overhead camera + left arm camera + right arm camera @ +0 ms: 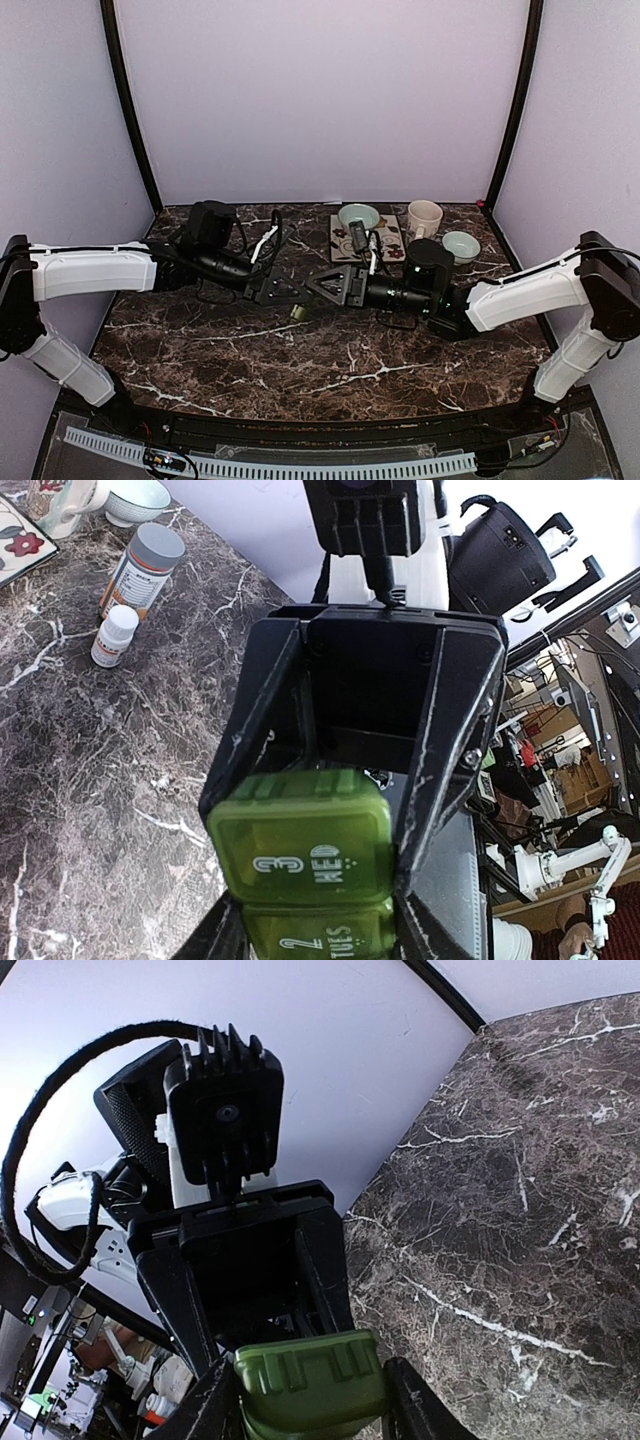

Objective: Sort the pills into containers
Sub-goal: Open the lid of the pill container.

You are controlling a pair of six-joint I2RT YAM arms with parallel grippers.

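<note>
A dark-green pill organiser (300,835) with shut lids marked 3 WED and 2 TUES hangs above the table between both grippers. My left gripper (315,942) is shut on its near end, and the same gripper (287,290) meets the right one at the table's middle. My right gripper (312,1412) is closing both fingers on the sides of the organiser's ribbed end (312,1380). From above, the right gripper (320,286) faces the left, with a bit of the green organiser (298,313) showing below. No loose pills show.
A grey-capped bottle (142,568) and a small white bottle (114,635) stand on the marble. At the back are a floral mat (366,240) with a pale green bowl (358,215), a mug (424,217) and a second bowl (461,245).
</note>
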